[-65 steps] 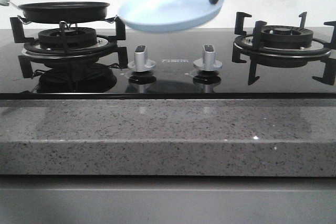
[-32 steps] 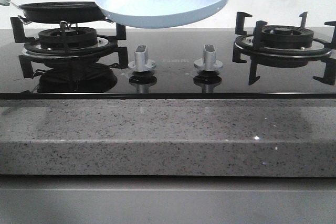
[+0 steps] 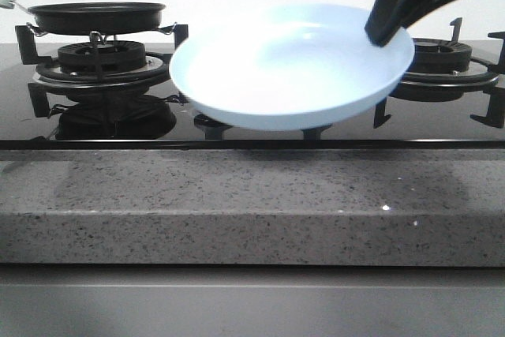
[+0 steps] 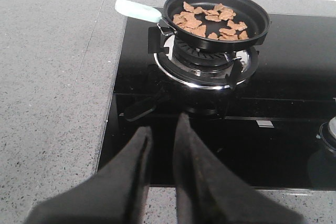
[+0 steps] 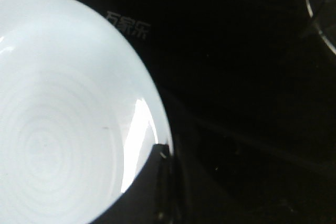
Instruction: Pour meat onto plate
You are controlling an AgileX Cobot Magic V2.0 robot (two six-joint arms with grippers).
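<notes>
Meat (image 4: 212,20) lies in the black pan (image 4: 216,13) on the left burner (image 3: 99,61); none poured yet. Plate (image 3: 292,65) is empty, tilted, held in the air by its rim in the pinching right claw (image 3: 387,25). Over the last second it has come down and nearer the desk (image 3: 237,187) edge, moving away from the pan. Left claw (image 4: 160,145) hovers before the pan, its tips slightly apart, holding nothing. Judgement: plate is being positioned; pan pickup comes next.

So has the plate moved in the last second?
Yes. The plate, held by the right gripper, has come down and toward the camera, now hiding both stove knobs that showed below it before.
</notes>
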